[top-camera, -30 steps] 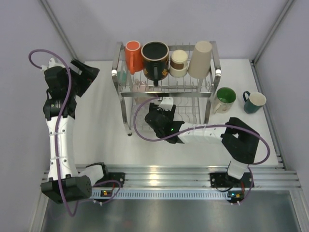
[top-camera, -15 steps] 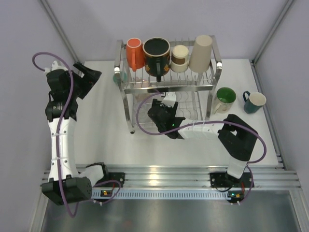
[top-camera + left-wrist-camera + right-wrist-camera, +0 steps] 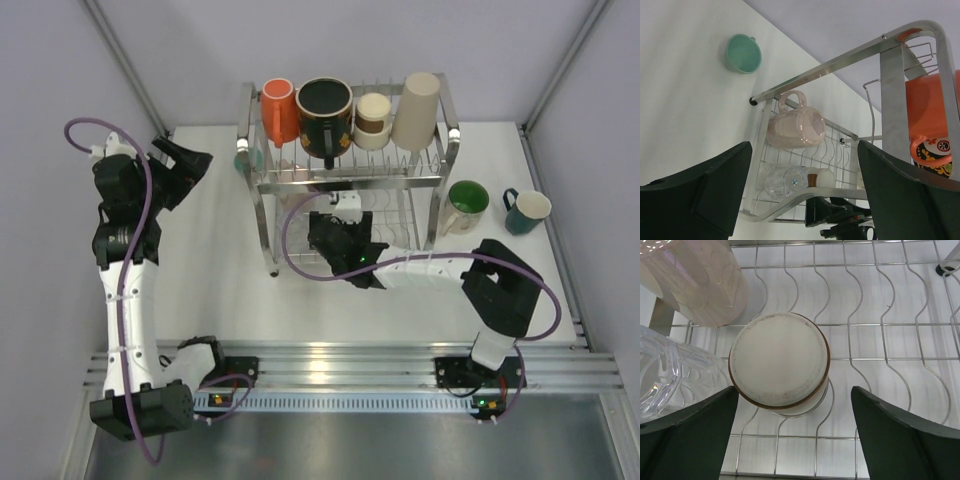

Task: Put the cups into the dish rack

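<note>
Straddling an upturned cream cup with a brown rim [image 3: 779, 360] on the lower tier of the chrome wire dish rack [image 3: 340, 183], the right gripper [image 3: 794, 405] has its jaws spread wide, touching nothing. The cup rests on the wavy wires beside a clear glass [image 3: 665, 370] and a pink mug [image 3: 700, 275]. The left gripper [image 3: 190, 158] hangs wide open and empty left of the rack, while a green mug [image 3: 466, 205] and a teal mug [image 3: 526, 210] stand on the white table [image 3: 220, 260] to its right.

We see an orange cup [image 3: 276, 108], a black mug [image 3: 322, 105] with orange and white flowers, a brown and cream cup [image 3: 372, 118] and a beige cup [image 3: 416, 112]. The rack [image 3: 262, 215] is shiny chrome. There is a pink mug [image 3: 796, 126], a clear glass [image 3: 777, 181] and a white cup [image 3: 779, 365] with a brown rim. The green mug [image 3: 466, 200] is white outside, and the teal mug [image 3: 527, 208] is cream inside.
</note>
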Robot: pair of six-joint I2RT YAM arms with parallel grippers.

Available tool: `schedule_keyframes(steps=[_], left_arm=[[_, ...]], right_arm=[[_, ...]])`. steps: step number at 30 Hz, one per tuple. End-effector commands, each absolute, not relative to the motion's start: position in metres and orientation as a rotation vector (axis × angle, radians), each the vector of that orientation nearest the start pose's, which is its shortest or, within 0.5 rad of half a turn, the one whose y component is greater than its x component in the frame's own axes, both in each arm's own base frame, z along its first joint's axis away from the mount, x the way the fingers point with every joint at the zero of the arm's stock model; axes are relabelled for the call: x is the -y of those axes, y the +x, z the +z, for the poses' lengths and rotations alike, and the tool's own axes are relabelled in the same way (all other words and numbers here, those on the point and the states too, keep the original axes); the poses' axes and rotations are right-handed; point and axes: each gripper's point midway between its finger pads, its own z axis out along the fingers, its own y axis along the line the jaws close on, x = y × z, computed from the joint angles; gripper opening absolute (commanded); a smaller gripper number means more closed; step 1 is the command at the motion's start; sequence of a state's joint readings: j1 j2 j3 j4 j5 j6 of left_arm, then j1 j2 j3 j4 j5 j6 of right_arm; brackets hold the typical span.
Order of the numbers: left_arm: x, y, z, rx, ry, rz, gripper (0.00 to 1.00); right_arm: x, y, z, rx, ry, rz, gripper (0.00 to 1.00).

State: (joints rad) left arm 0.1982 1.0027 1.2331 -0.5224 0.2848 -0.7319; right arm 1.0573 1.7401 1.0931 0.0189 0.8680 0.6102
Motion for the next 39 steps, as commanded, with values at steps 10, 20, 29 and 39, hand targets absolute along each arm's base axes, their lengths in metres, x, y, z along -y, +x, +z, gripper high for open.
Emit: schedule_keyframes(steps=[10, 20, 29, 39], left_arm=[[0.022, 0.319, 0.363, -1.748, -0.553, -0.670, 0.91], [0.024, 0.320, 0.353, -1.774, -0.544, -0.672, 0.91], [0.009, 0.341, 0.324, -1.835, -0.633, -0.623, 0.90], [-0.002, 0.350, 0.307, -1.847, -0.706, -0.593, 0.89]], right_arm=[[-0.322, 0.291, 0.185, -1.901, 0.014, 0.343, 0.74], [-0.332, 0.267, 0.176, -1.860, 0.243, 0.583, 0.00], [-0.354, 0.285, 0.171, -1.832, 0.240, 0.567, 0.00], [-0.351, 0.321, 0.174, -1.734, 0.247, 0.586, 0.00]])
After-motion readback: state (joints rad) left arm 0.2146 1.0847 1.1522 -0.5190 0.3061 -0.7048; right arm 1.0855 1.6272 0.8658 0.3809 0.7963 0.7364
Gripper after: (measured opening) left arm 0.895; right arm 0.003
